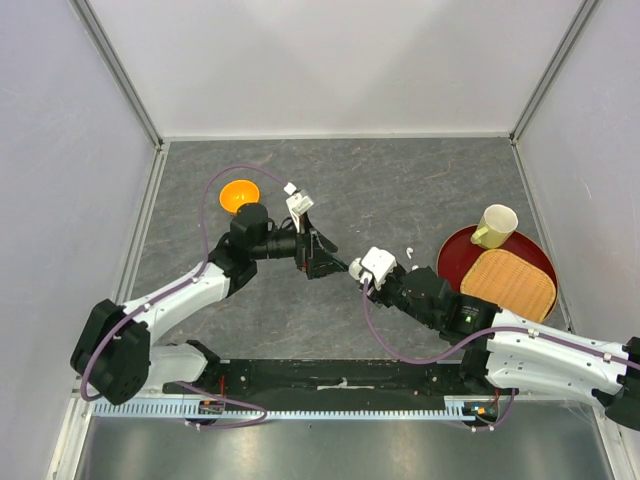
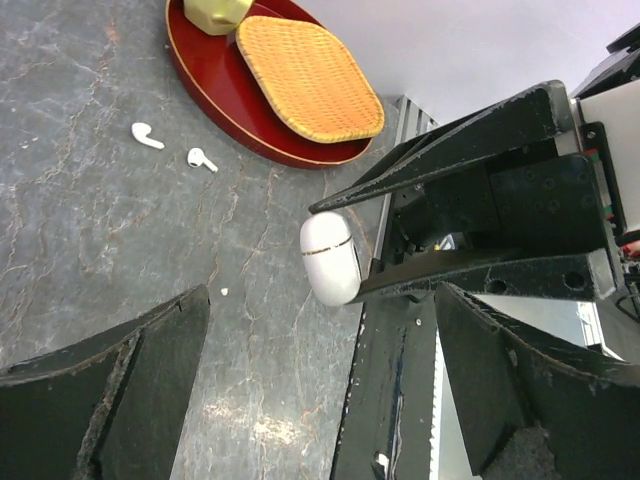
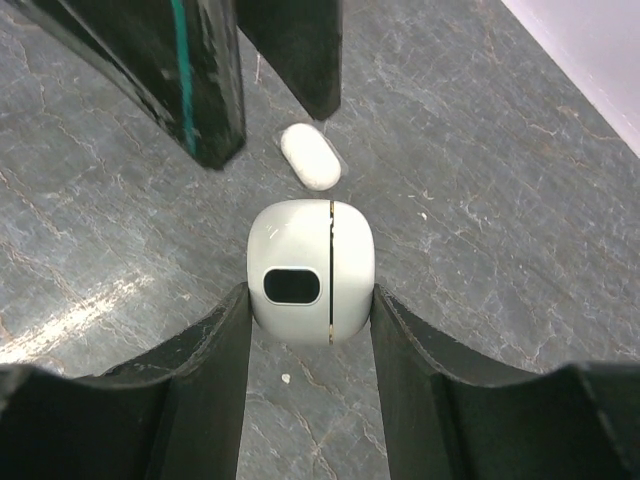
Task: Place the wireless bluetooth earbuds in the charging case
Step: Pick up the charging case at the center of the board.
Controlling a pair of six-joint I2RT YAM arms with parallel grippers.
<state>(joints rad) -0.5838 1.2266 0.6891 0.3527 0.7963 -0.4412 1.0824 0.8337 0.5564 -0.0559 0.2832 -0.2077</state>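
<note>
Two pincers meet over the grey table [image 1: 420, 180]. Behind the left pincer [image 1: 318, 258], off to its left, sits an orange bowl [image 1: 239, 195]. This pincer's fingers [image 2: 150, 370] are spread wide and grip nothing. Just ahead of its tips is the closed white charging case [image 3: 310, 270], clamped between the fingers of the right pincer [image 3: 310, 296]. A smaller white oval piece [image 3: 311, 156] lies on the table just beyond those tips. Two earbuds [image 2: 147, 135] lie loose to the right pincer's right, between it and a red tray [image 2: 205, 75] holding a woven mat [image 2: 310, 75] and a cream cup [image 1: 495, 225].
</note>
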